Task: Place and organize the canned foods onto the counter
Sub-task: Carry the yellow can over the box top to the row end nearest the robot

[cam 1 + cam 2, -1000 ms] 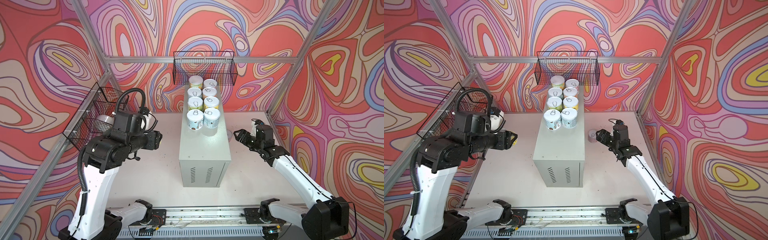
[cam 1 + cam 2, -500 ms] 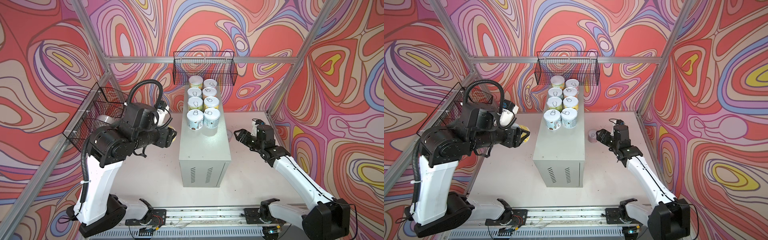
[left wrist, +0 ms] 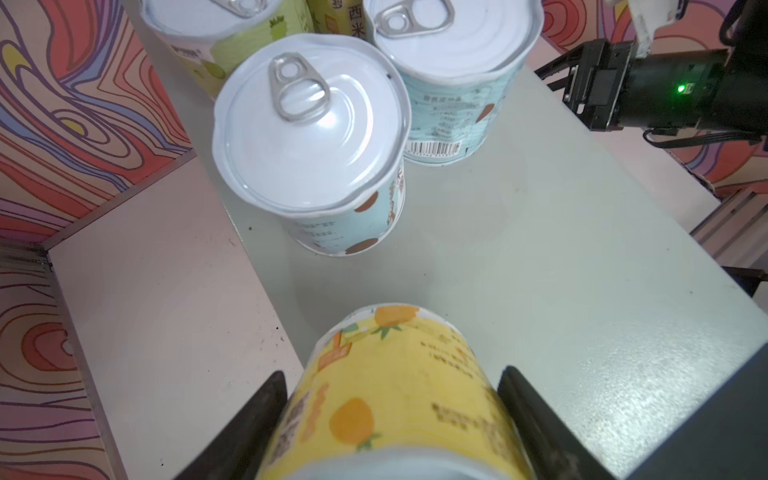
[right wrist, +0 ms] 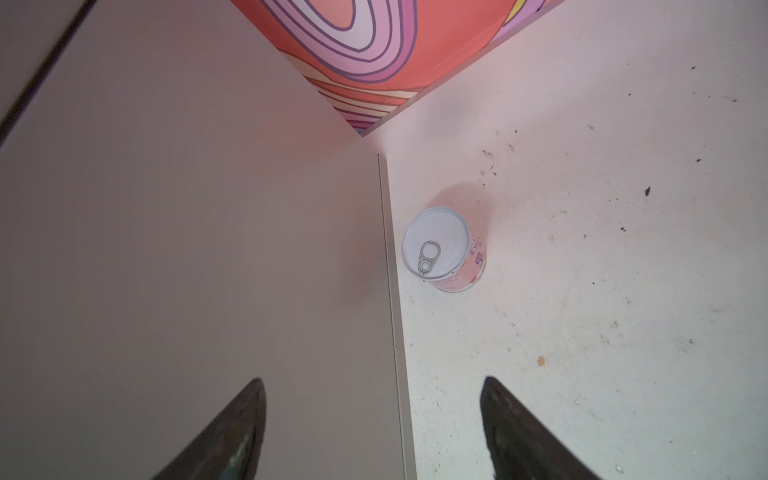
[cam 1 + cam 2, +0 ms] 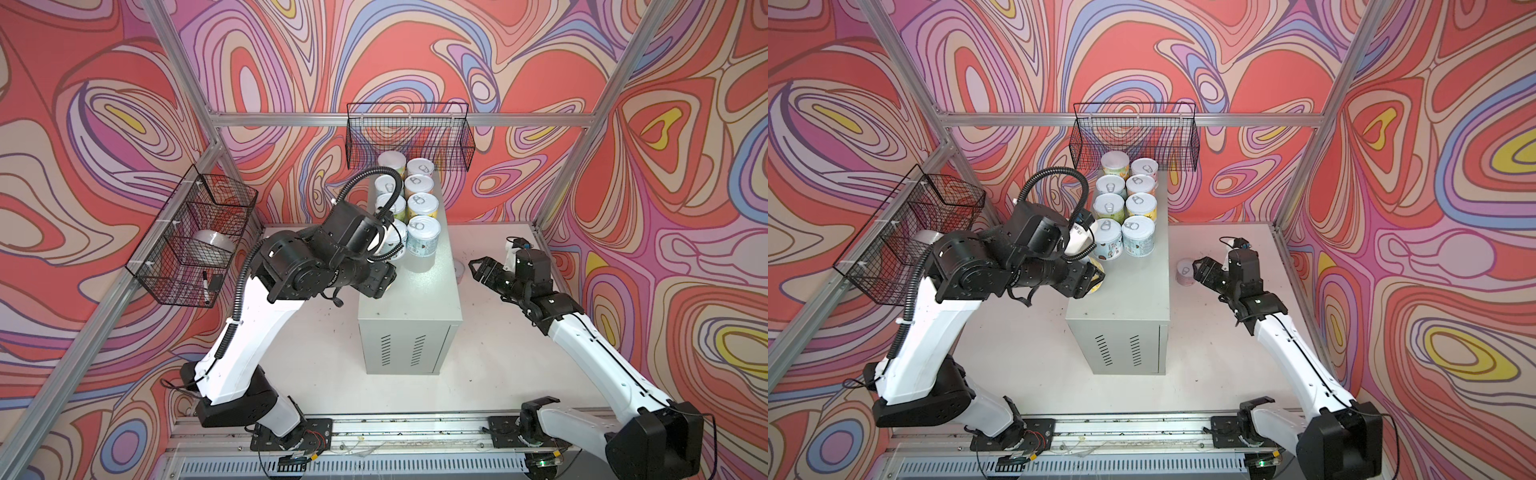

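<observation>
The left gripper (image 3: 390, 397) is clamped on a yellow can (image 3: 395, 419), its fingers pressing both sides of the label. It holds the can over the edge of the grey worktop (image 3: 540, 270); whether the base touches, I cannot tell. Just ahead of that gripper stand a pale blue can (image 3: 311, 137) and a second blue can (image 3: 453, 62), the front pair of eight cans (image 5: 1141, 205) in a double row.

The step in hand looks like setting down the ninth. The next move calls for lowering it upright, close in front of the blue pair without knocking them, then letting go.

The right gripper (image 4: 372, 382) gapes wide and empty. Ahead of it a pink can (image 4: 442, 249) stands on the white worktop (image 4: 582, 291), close beside the grey worktop's side wall.
</observation>
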You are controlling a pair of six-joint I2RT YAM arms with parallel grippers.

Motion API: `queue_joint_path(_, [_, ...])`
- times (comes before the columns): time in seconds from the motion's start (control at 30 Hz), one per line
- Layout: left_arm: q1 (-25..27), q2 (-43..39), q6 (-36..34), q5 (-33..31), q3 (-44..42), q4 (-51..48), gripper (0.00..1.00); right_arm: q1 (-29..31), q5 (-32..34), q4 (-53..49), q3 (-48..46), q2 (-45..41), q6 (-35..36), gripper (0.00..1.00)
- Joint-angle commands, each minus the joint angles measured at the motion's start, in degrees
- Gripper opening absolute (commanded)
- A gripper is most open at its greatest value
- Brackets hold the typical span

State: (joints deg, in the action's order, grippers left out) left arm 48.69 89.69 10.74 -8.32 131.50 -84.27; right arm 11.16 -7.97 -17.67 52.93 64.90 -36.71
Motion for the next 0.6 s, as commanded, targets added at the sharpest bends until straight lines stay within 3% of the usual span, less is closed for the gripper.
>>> queue_joint_path(0.0, [0.18, -1.18, 1.12, 0.09, 0.47, 0.03, 0.0, -0.35, 0.16, -0.43, 0.56, -1.53, 0.67, 0.83])
queue_joint_path(0.47, [0.18, 0.13, 1.65, 2.39, -2.31, 3.3, 0.0, -0.35, -0.56, 0.84, -0.14, -1.18, 0.32, 0.83])
queue_joint_path(0.5, [0.19, 0.5, 1.65, 2.46, -1.9, 3.11, 0.04, -0.35, -0.56, 0.88, -0.34, -1.18, 0.37, 0.83])
queue_joint_path(0.57, [0.19, 1.16, 1.49, 3.14, -1.53, 3.05, 0.28, -0.35, -0.56, 0.88, -0.39, -1.18, 0.34, 0.83])
